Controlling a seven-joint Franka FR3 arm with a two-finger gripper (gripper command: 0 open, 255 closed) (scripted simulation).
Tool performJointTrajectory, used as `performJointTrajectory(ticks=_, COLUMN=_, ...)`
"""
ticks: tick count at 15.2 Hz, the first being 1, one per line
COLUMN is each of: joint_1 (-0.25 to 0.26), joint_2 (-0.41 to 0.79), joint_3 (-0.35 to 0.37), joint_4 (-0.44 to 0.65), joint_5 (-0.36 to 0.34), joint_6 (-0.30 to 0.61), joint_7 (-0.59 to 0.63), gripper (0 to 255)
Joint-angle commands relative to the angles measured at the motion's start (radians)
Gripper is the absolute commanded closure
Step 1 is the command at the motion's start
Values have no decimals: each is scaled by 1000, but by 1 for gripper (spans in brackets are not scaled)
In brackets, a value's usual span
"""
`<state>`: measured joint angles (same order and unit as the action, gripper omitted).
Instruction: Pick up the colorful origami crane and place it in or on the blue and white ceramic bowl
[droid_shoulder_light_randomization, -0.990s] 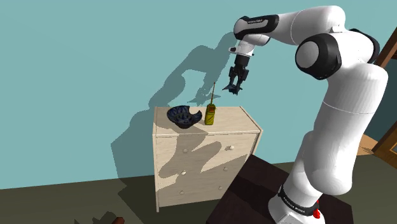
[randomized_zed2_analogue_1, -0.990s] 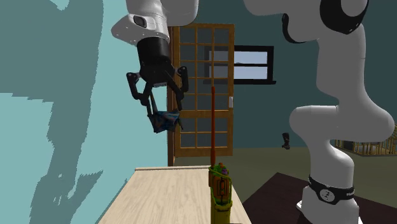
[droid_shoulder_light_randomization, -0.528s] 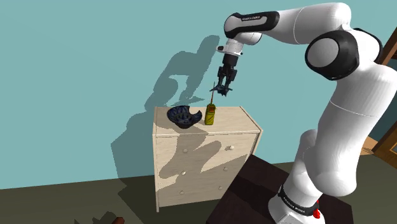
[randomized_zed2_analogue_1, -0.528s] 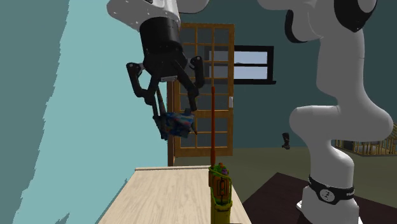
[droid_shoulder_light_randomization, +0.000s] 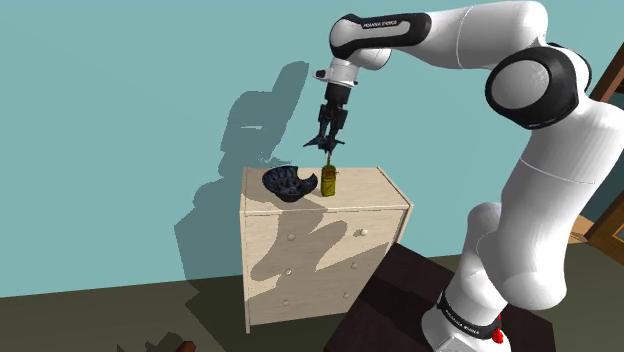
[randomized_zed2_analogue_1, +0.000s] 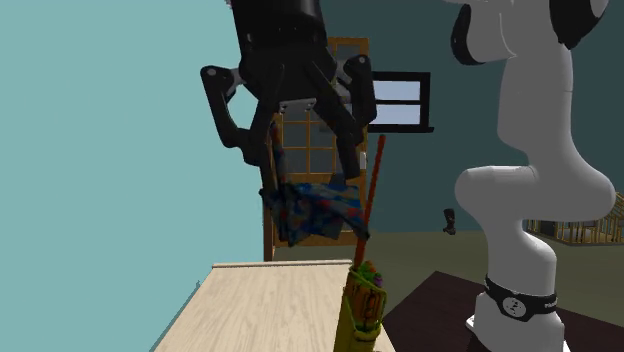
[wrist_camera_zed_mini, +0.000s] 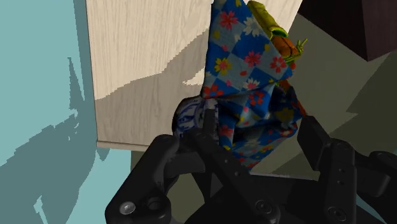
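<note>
Right now my gripper (droid_shoulder_light_randomization: 327, 143) is clamped on the origami crane (randomized_zed2_analogue_1: 315, 208), a blue checked fold with small flowers, and I carry it in the air above the dresser (droid_shoulder_light_randomization: 375, 192). The bowl (droid_shoulder_light_randomization: 290, 184) sits on the dresser top toward its end at the shoulder view's left, so it lies below my hand and off to that side. Almost straight under the crane stands a yellow-green bottle (droid_shoulder_light_randomization: 329, 181), its thin red stick (randomized_zed2_analogue_1: 372, 190) rising just beside the paper. I judge I should travel sideways over the bowl before lowering, holding the crane clear of that stick.
</note>
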<state>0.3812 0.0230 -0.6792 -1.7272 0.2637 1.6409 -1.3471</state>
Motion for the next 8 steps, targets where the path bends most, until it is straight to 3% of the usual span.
performJointTrajectory(ticks=1, joint_1=21, joint_2=9, joint_3=20, joint_4=9, joint_5=10, joint_6=9, joint_7=41, gripper=255)
performJointTrajectory(ticks=8, joint_1=90, joint_2=80, joint_3=86, joint_4=86, joint_5=58, joint_6=26, joint_7=171, gripper=255)
